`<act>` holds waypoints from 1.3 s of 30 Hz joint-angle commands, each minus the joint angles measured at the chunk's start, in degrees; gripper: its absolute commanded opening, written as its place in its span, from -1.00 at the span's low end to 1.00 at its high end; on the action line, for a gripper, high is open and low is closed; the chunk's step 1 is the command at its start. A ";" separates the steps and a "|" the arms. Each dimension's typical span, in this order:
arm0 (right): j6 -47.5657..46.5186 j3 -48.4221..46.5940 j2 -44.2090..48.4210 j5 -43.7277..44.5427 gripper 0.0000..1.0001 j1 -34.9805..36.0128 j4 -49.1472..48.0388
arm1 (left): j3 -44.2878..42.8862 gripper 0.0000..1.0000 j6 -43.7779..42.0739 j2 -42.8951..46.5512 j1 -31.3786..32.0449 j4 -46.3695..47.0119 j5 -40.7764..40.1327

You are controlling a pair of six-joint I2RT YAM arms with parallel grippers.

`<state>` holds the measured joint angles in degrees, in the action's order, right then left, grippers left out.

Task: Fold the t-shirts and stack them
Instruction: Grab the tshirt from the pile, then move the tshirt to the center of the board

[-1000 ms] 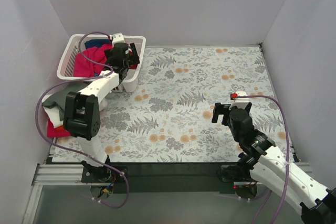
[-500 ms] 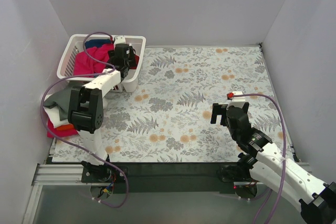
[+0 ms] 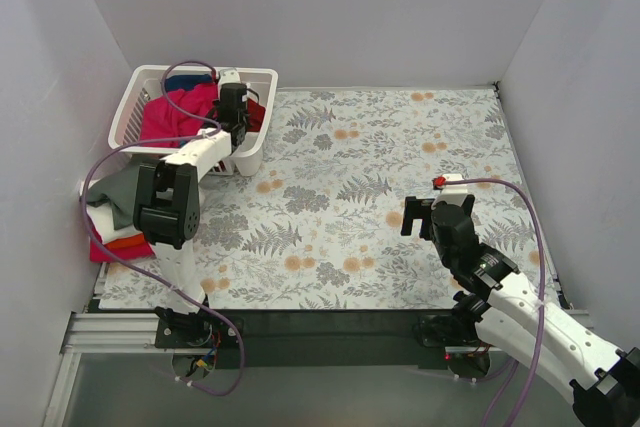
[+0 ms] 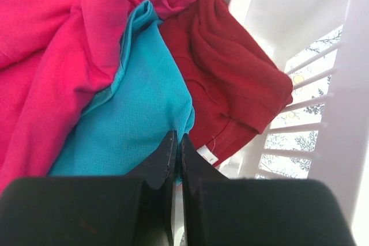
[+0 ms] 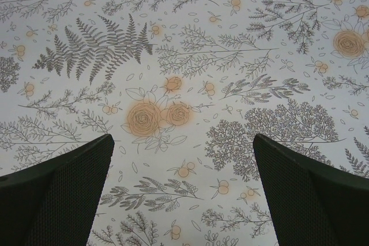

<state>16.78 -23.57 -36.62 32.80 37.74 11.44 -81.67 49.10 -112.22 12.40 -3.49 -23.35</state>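
Observation:
In the white lattice basket (image 4: pixel 323 56) lie a teal t-shirt (image 4: pixel 138 113), a magenta one (image 4: pixel 52 44) and a dark red one (image 4: pixel 230 79). My left gripper (image 4: pixel 177 136) reaches down into the basket (image 3: pixel 250 152) with its jaws pressed together on the teal shirt's lower edge. From above, the left gripper (image 3: pixel 232 107) sits over the magenta cloth (image 3: pixel 170 117); the teal shirt is hidden there. My right gripper (image 5: pixel 181 142) hangs open over bare floral tablecloth, holding nothing, at the right of the table (image 3: pixel 418 217).
A pile of grey, white, orange and red cloth (image 3: pixel 115 202) lies at the table's left edge, below the basket. Navy cloth (image 3: pixel 185 79) shows at the basket's back. Walls close in on three sides. The floral cloth (image 3: pixel 380 147) covers the table.
The left gripper's jaws went from wide open to shut on the teal cloth while the arm settled slightly deeper in the basket. The right arm shifted a little to the left, still open.

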 commanded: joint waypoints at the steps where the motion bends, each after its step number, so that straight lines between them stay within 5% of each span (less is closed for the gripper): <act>1: 0.36 -0.42 1.29 0.16 0.96 0.23 -3.09 | -2.27 -1.00 0.38 2.71 -0.36 -0.64 -0.99; 17: 0.19 -0.42 0.94 -1.42 0.96 0.23 -3.09 | -12.81 -1.00 -0.15 15.79 -0.36 -9.08 3.83; 24: 0.10 -0.33 0.76 -2.03 0.96 0.15 -3.27 | -19.84 -1.00 4.24 22.74 -0.27 -11.90 23.24; 32: 0.19 0.11 1.90 -1.60 0.96 0.23 -3.27 | -32.23 -1.00 12.06 22.58 0.43 -8.74 54.78; 39: 0.45 0.02 1.11 -0.72 0.96 0.23 -3.27 | -33.12 -1.00 26.03 22.40 1.04 6.17 74.49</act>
<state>16.78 -23.55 -35.38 30.94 37.74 10.44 -114.80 66.37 -91.44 12.93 -5.80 37.17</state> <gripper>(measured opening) 0.979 0.027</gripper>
